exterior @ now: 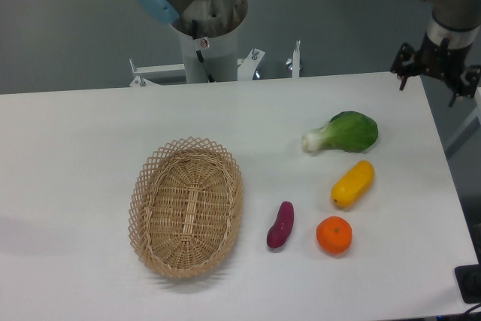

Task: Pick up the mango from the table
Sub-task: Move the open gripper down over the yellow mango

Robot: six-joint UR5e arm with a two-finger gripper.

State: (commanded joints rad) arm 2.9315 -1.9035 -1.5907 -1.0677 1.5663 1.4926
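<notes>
The table (pixel 90 125) carries basket (pixel 186 207), greens (pixel 344 132), mango (pixel 353 183), orange (pixel 334 234), sweet potato (pixel 281 225).

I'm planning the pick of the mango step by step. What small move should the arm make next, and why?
Probably swing the gripper toward the camera and somewhat leftward, to hover above the mango. The gripper sits off the table's far right corner, nothing held, while the mango lies untouched between the green vegetable and the orange.

The table (pixel 90 133) is plain matte white; the mango (pixel 353 183) is yellow shading to orange; the orange (pixel 334 234) is bright orange; the sweet potato (pixel 281 225) is purple; the bok choy (pixel 343 133) is green with a white stem; the wicker basket (pixel 150 186) is tan, lattice-woven.
</notes>
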